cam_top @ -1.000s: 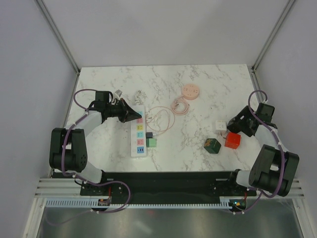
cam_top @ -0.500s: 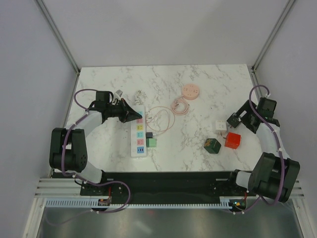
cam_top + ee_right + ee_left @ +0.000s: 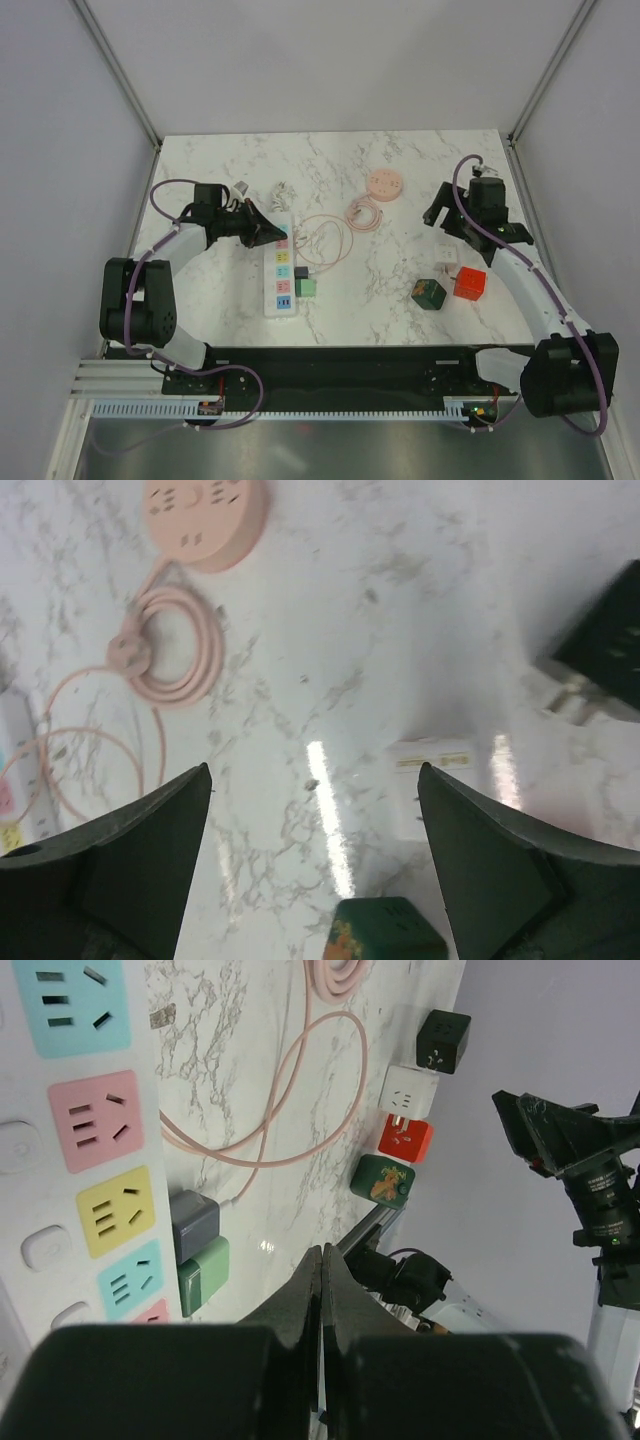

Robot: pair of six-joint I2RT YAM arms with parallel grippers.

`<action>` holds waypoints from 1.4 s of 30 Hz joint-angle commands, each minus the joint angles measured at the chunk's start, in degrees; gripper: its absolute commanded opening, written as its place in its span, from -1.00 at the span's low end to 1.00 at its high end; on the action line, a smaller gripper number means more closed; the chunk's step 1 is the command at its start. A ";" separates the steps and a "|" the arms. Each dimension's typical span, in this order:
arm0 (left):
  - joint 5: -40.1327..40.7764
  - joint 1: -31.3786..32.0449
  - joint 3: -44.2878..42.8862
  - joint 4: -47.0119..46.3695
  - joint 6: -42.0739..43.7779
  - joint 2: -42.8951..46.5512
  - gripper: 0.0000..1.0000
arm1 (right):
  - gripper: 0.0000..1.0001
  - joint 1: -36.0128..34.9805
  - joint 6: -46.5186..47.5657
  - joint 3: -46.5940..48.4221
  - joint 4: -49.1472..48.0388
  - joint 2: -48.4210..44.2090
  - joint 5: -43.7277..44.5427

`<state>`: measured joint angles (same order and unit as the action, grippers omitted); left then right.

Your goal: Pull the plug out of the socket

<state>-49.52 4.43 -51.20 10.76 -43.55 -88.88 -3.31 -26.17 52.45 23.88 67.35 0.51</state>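
Two plugs (image 3: 305, 285) sit against the right side of the socket (image 3: 281, 268), cube adapters (image 3: 428, 292) well apart rightward.

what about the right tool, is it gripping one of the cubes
No, the right tool is wide open above the table, and nothing is clamped in it.
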 commanded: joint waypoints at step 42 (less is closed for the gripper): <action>28.86 9.90 8.40 11.38 5.40 14.18 -0.96 | 0.18 -36.68 -29.82 -15.71 -62.73 32.14 -22.49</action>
<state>-22.52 14.02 -42.78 22.26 -40.07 -74.13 -39.16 -57.17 35.33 -36.10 98.87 -21.19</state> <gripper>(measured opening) 0.026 0.583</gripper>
